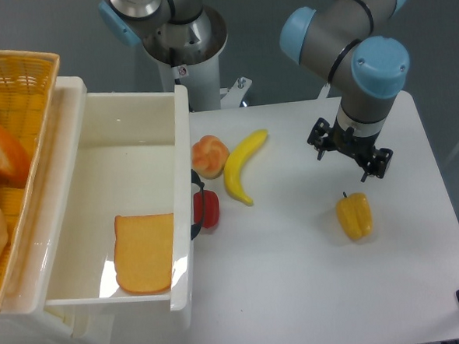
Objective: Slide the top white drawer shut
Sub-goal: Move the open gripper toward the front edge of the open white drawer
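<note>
While the hand (pixel 350 157) hangs over the right part of the tabletop (pixel 315 291), it grips nothing; the fingers are spread open. Just below the hand in the view lies a yellow bell pepper (pixel 354 216), apart from it. Leftward of the hand, toward the drawer, lie a banana (pixel 243 167), then an orange pastry-like item (pixel 210 155) and a red item (pixel 208 209), the last two close against the drawer front. The top white drawer (pixel 126 131) stands pulled well out of the white cabinet (pixel 29 328), its long axis running up-down in the view, a slice of toast (pixel 145 253) on its floor. Its front panel, with the black curved handle (pixel 194 205), faces the hand. Judgement: the closing push must go leftward against that front panel, so the hand has to cross past the banana first; the red item beside the handle could obstruct contact. A yellow wicker basket (pixel 21 83) sits on the cabinet, left of the drawer.
</note>
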Action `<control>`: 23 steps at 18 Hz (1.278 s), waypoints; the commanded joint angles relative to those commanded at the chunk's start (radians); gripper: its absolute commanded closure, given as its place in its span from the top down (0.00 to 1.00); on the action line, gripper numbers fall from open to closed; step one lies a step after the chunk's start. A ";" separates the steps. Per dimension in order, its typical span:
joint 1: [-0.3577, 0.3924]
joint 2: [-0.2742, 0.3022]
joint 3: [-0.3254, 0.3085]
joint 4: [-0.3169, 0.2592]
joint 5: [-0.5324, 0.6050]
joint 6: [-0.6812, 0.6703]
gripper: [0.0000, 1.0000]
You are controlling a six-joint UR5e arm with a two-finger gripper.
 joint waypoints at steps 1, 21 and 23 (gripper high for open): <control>0.000 0.000 0.000 0.000 0.000 0.000 1.00; -0.097 0.129 -0.143 0.003 -0.189 -0.429 1.00; -0.126 0.121 -0.129 0.003 -0.190 -0.491 0.89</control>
